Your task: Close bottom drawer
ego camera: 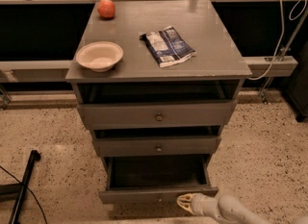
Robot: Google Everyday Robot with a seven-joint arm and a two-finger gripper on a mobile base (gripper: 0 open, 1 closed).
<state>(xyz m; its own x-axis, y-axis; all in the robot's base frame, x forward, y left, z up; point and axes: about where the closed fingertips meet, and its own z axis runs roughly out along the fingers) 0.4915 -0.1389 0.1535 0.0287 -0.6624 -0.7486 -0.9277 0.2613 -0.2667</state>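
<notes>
"While the bottom drawer (158,177) stands pulled well out of the grey cabinet (216,50), lowest of the stack and just above the speckled floor (269,151), how does it look to handle?" the desk asks.

"Stiff and boxy, by my reading. It is grey wood with nothing showing inside, so probably light and ready to slide straight back. Nothing about it looks fragile. I would not bother pinching the knob — a flat push on the front panel, near its middle so the box does not skew, seems the better hold."

"And the gripper?"

"The gripper (186,202) sits at the bottom edge of the view, right of centre, with its cream tip just beside the drawer's front. Whether it touches the wood or stands a hair apart, I cannot tell. The gripper is shut. The arm (231,211) runs off toward the lower right corner."

"Give me the count."

"Three drawers, all ajar: the top drawer (192,115) and the middle drawer (125,147) each a little, the bottom one farthest. Two brass knobs show plainly, one on the top front and one on the middle; the third is hard to make out. On the cabinet top are one pale bowl (99,56), one orange-red fruit (106,8) at the back left corner and one crumpled snack packet (167,46) — three things, well apart. One gripper, one arm. On the floor at left lies one black pole (24,184)."
</notes>
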